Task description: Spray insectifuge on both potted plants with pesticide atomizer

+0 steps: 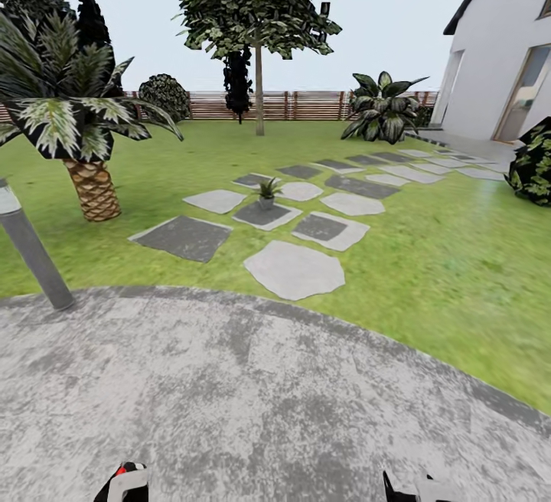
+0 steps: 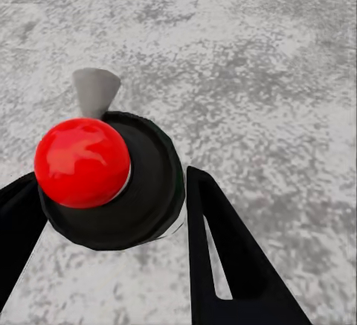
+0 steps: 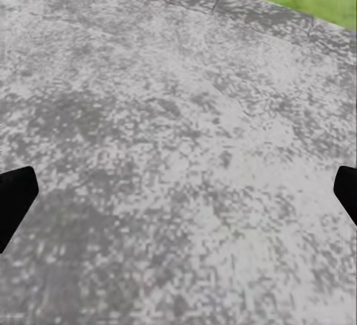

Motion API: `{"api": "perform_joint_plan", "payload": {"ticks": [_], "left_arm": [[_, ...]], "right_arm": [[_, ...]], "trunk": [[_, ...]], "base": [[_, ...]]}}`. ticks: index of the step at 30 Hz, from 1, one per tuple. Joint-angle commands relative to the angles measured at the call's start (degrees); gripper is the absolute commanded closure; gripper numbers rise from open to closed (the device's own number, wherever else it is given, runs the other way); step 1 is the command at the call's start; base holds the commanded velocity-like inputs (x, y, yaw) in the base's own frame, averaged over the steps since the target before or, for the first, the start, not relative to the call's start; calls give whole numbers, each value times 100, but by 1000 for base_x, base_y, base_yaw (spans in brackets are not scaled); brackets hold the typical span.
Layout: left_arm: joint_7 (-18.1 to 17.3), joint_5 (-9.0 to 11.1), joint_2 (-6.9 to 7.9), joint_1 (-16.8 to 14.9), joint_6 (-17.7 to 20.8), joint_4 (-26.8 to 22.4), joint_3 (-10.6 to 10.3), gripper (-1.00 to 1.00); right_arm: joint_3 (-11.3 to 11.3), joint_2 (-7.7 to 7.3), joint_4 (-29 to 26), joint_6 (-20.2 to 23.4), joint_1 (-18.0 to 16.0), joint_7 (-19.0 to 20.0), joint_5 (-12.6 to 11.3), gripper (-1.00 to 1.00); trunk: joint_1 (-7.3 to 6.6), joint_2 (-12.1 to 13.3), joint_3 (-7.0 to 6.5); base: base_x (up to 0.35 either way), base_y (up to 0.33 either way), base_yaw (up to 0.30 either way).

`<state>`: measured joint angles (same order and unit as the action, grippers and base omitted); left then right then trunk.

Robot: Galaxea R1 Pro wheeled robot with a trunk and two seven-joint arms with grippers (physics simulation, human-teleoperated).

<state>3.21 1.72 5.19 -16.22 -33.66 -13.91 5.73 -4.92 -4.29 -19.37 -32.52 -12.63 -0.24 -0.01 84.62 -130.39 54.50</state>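
The pesticide atomizer (image 2: 141, 184) appears from above in the left wrist view as a dark round body with a red ball on top and a greyish nozzle. My left gripper (image 2: 111, 217) is shut on it, one black finger on each side, above the mottled grey patio (image 1: 252, 395). My right gripper (image 3: 178, 198) is open, fingers wide apart and nothing between them, over the same paving. In the head view a small potted plant (image 1: 266, 194) with green pointed leaves stands on a dark stepping stone (image 1: 268, 216) out on the lawn, far ahead of both arms. The tips of both arms peek in at that view's bottom edge.
A slanted grey post (image 1: 30, 246) rises at the patio's left edge, with a palm (image 1: 84, 127) behind it. Stepping stones (image 1: 295, 268) run toward a white house (image 1: 505, 58). A tree (image 1: 258, 43), a large-leaved plant (image 1: 383, 108), a dark bush (image 1: 536, 161) and a slatted fence (image 1: 306, 104) ring the lawn.
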Motion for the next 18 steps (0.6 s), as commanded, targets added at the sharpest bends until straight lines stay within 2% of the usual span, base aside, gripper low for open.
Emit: {"api": "perform_joint_plan", "payload": {"ticks": [1, 18], "left_arm": [[4, 16, 0, -3, -18, 4, -2, 100], [4, 18, 0, -3, -18, 3, -2, 100]], "right_arm": [[-9, 0, 4, -18, -3, -2, 1, -100], [-9, 0, 4, -18, -3, -2, 1, -100]], "trunk": [[2, -2, 5], [2, -2, 5]], "base": [[333, 101, 0], [333, 99, 0]]}}
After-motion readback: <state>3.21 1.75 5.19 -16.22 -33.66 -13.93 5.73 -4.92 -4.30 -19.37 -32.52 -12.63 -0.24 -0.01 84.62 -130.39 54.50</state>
